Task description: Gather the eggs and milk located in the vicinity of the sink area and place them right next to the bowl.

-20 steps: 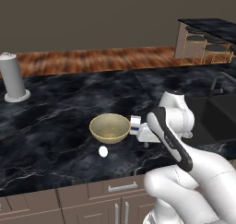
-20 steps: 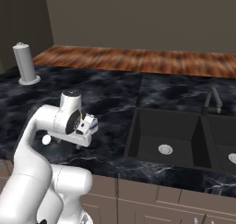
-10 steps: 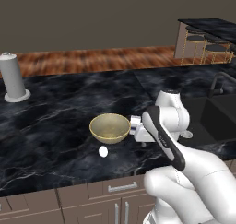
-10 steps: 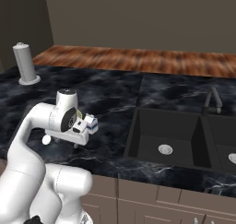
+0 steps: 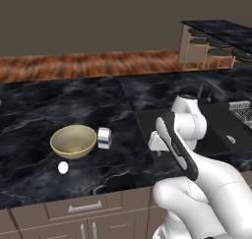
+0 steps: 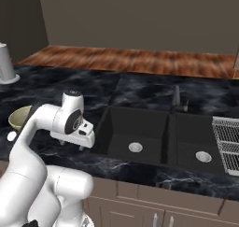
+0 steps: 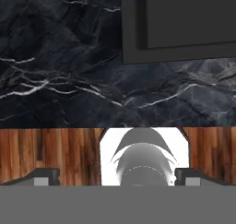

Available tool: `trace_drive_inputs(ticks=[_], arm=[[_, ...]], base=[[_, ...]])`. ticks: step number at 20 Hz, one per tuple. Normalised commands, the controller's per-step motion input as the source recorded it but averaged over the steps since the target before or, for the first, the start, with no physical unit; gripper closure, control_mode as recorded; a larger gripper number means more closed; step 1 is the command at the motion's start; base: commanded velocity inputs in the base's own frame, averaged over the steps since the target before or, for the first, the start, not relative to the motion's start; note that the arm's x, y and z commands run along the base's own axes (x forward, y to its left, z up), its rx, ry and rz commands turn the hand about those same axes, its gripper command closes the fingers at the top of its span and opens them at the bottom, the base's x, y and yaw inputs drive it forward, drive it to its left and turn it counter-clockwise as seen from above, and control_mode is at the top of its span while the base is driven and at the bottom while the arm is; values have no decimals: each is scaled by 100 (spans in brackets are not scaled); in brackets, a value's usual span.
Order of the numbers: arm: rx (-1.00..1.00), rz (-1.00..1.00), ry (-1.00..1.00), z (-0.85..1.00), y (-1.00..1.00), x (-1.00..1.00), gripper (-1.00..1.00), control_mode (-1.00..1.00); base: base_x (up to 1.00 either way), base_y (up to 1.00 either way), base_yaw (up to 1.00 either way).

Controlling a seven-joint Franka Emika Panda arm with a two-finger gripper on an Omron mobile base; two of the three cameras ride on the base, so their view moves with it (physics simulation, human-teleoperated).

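The tan-gold bowl (image 5: 74, 140) sits on the black marble counter, and its rim peeks out behind my arm (image 6: 17, 117). The small white and blue milk carton (image 5: 104, 137) stands upright, touching the bowl's right side. A white egg (image 5: 63, 167) lies just in front of the bowl (image 6: 11, 136). The reddish-brown egg is out of view. My gripper (image 5: 156, 152) hangs open over the counter at the sink's left front corner (image 6: 80, 147), well right of the carton. In the hand view its fingertips (image 7: 46, 177) stand wide apart with nothing between them.
The black double sink (image 6: 135, 132) lies to the right, with a dark tap (image 6: 176, 97) behind it and a white wire rack (image 6: 226, 137) at its far right. A tall grey cylinder (image 6: 4, 65) stands at the back left. The sink corner (image 7: 179, 20) is above the fingers.
The carton that was in my gripper now stands free beside the bowl. The gripper has opened and pulled away to the right. Both base views have shifted right, toward the sink.
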Motion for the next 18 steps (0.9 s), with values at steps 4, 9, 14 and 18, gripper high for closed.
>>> trace_drive_inputs(ticks=[4,9,14,18], arm=[[0,0,0,0,0,0,-100,100],[0,0,0,0,0,0,-100,100],[0,0,0,0,0,0,-100,100],[0,0,0,0,0,0,-100,100]], base=[[-1,-100,2],[0,-100,2],[0,-100,1],[0,-100,2]])
